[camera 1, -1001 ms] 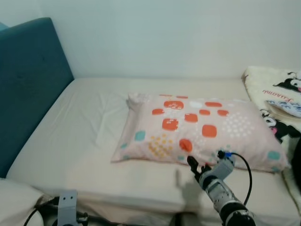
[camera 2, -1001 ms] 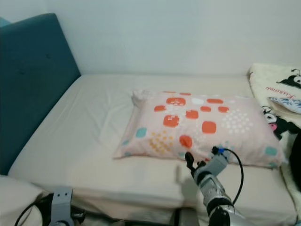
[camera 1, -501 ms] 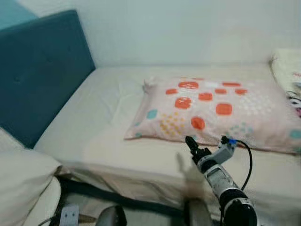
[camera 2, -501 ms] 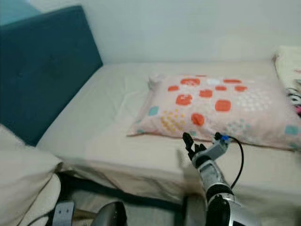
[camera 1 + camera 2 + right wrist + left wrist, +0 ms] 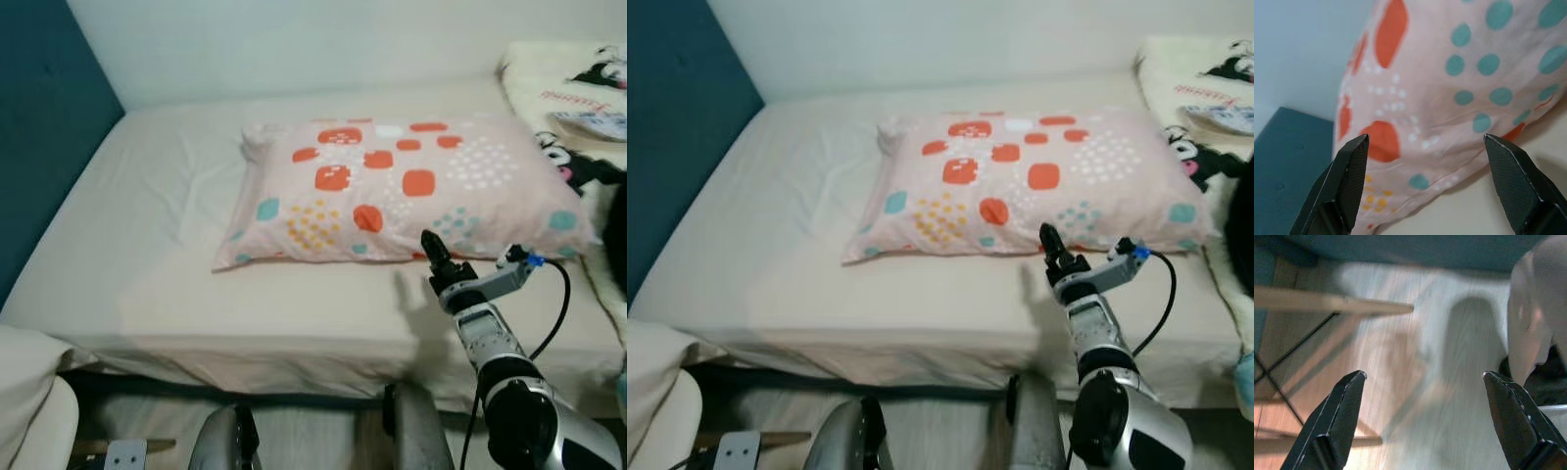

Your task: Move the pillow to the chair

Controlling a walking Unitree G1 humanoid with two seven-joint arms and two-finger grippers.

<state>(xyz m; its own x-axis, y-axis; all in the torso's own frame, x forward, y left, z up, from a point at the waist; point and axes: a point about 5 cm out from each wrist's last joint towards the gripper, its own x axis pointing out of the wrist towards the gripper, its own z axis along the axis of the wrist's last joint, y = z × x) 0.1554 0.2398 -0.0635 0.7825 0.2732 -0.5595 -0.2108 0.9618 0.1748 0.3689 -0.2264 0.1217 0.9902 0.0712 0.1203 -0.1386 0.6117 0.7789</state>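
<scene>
A pink pillow point(image 5: 392, 181) with orange and teal patches lies flat on the bed's cream sheet point(image 5: 147, 245). My right gripper point(image 5: 432, 246) is raised at the pillow's near edge, right of its middle, with the fingertips just reaching the edge. In the right wrist view the gripper point(image 5: 1426, 139) stands open, its black fingers point(image 5: 1344, 188) wide apart with the pillow's side point(image 5: 1449, 88) close ahead between them. My left gripper point(image 5: 1424, 377) hangs low and open over a wooden floor point(image 5: 1415, 406), holding nothing.
A teal headboard point(image 5: 44, 117) bounds the bed on the left. A cartoon-print blanket point(image 5: 578, 98) lies at the right. Below the bed's front edge are my legs point(image 5: 230, 441) and a white cushion point(image 5: 24, 392). Wooden legs and thin black struts point(image 5: 1303, 333) stand on the floor.
The camera has swung back right and dipped, so the whole scene shifted. My right gripper stays at the pillow's near edge, now higher in the picture. The pillow has not moved.
</scene>
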